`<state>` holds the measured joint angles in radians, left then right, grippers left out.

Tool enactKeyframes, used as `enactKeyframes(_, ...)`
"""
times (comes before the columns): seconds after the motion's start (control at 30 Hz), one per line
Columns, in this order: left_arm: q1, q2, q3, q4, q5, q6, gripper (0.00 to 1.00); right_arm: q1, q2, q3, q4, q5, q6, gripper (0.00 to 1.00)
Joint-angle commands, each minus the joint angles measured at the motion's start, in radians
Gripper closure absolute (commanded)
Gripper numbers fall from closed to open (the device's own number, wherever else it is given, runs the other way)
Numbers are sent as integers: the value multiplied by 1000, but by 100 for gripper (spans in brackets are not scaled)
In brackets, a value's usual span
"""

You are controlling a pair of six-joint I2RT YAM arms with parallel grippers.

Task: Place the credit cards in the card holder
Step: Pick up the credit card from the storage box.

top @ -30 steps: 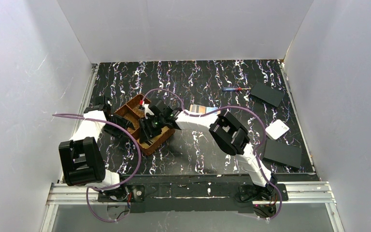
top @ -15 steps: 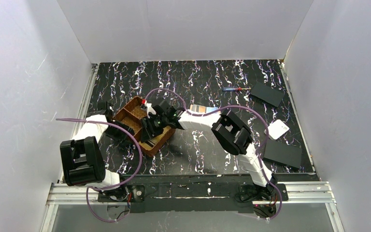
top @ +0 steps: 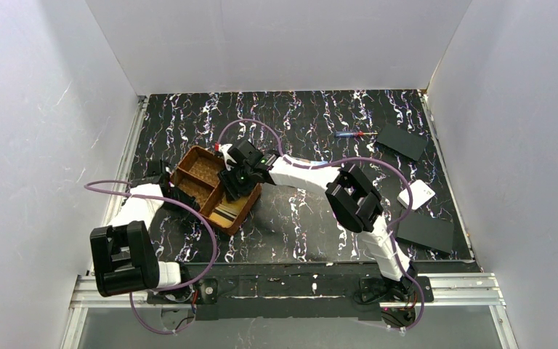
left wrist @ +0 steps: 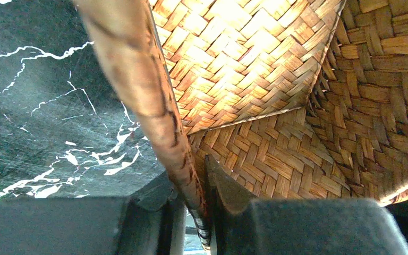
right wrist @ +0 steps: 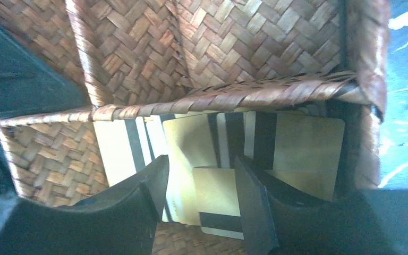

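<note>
While the right gripper [right wrist: 199,204] hovers, credit cards [right wrist: 303,151] lie just beneath it.

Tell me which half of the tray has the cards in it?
The half nearer the arms, under the right gripper: gold cards lie there. The far half shows only woven bottom.

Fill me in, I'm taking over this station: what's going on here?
The left hand pinches the side wall of the woven tray, apparently to steady it. The right hand hangs open over the credit cards that lie loose in one of the tray's compartments. No card looks gripped yet. The card holder is mostly hidden by the right forearm, so no card can be seen loaded.
</note>
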<state>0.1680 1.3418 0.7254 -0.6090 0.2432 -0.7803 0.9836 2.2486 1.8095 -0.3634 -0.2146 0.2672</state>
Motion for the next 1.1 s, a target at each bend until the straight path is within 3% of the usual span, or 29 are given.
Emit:
enactKeyframes(0.0,2,-44,-10,47,17,21,92,10,-29,67,-101,160,-165,42)
enactKeyframes(0.17,3,-72,-22,40,4,32,100,23,-53,6,-41,71,-183,40)
enactKeyframes(0.27,2,-99,-29,49,-17,50,100,36,-79,-48,21,109,-192,36)
enactKeyframes(0.5,2,-132,-17,18,-48,49,100,47,-26,61,-108,248,-257,28)
enactKeyframes(0.77,1,-149,2,-40,-96,19,100,105,-38,26,-108,285,-355,12)
enactKeyframes(1.07,2,-137,12,-48,-58,-5,100,171,24,-13,-79,408,-406,6)
